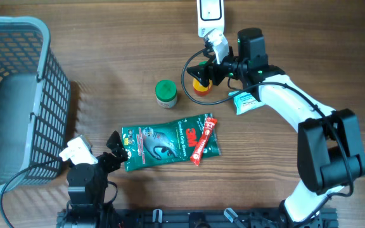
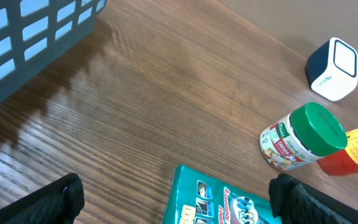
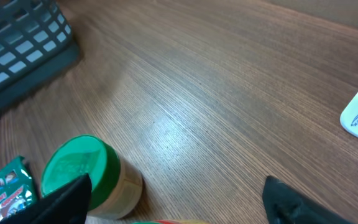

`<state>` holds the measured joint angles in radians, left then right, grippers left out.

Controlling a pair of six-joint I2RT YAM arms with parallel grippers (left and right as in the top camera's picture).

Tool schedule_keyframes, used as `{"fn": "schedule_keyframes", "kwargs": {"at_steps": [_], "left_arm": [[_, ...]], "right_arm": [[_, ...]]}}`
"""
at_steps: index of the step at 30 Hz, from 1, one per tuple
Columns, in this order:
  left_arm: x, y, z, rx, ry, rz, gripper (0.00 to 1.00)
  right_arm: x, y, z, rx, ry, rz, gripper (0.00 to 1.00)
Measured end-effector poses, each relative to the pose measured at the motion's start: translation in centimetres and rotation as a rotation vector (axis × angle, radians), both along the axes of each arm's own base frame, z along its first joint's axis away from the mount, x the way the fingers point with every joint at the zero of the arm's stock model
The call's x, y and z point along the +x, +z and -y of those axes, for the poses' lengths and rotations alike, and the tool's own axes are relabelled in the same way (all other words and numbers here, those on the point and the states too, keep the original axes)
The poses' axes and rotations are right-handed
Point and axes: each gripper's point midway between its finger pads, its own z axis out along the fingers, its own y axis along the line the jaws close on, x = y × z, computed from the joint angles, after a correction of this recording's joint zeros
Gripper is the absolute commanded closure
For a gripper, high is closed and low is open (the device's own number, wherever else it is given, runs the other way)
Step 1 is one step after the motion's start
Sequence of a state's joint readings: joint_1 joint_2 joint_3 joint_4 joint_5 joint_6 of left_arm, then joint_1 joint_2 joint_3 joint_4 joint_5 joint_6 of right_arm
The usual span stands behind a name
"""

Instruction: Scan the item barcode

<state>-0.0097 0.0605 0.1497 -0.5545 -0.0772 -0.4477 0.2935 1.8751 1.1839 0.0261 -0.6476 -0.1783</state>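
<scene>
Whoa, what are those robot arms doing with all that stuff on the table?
The right arm is stretched out to the small orange bottle just below the white scanner. Its tool is open around the bottle, and a firm grip isn't clear yet. The left arm sits at the near edge, its tool open by the end of the green packet. The green-lidded jar stands alone nearby.

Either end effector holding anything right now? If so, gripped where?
Nothing is held. The left end effector is open at the pouch's edge. The right end effector is at the orange bottle, fingers wide apart, not yet closed on it.
</scene>
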Motion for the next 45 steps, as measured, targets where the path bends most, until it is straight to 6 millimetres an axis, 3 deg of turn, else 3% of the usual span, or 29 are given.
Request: {"fn": "schedule_keyframes", "kwargs": {"at_steps": [3,6,12,16,19,21,25,30,38,45], "left_arm": [[0.0,0.0,0.0,0.000,0.000,0.000,0.00],[0.0,0.0,0.0,0.000,0.000,0.000,0.00],[0.0,0.0,0.0,0.000,0.000,0.000,0.00],[0.0,0.0,0.0,0.000,0.000,0.000,0.00],[0.0,0.0,0.0,0.000,0.000,0.000,0.00],[0.0,0.0,0.0,0.000,0.000,0.000,0.00],[0.0,0.0,0.0,0.000,0.000,0.000,0.00],[0.0,0.0,0.0,0.000,0.000,0.000,0.00],[0.0,0.0,0.0,0.000,0.000,0.000,0.00],[0.0,0.0,0.0,0.000,0.000,0.000,0.00]], "right_arm": [[0.1,-0.3,0.1,0.006,-0.018,-0.024,0.50],[0.1,-0.4,0.1,0.005,-0.029,-0.034,0.62],[0.4,0.0,0.2,0.048,-0.075,-0.087,0.67],[0.1,-0.8,0.8,0.100,-0.177,-0.250,0.71],[-0.6,-0.8,2.9,0.124,-0.310,-0.404,0.72],[-1.0,0.3,4.5,0.131,-0.387,-0.455,0.75],[-4.3,3.5,7.7,0.153,-0.541,-0.599,0.83],[-8.4,3.8,8.8,0.119,-0.612,-0.757,0.83],[-8.5,6.1,10.5,0.097,-0.677,-0.641,0.83],[-5.9,5.9,14.8,-0.079,-0.843,-0.411,0.82]]}}
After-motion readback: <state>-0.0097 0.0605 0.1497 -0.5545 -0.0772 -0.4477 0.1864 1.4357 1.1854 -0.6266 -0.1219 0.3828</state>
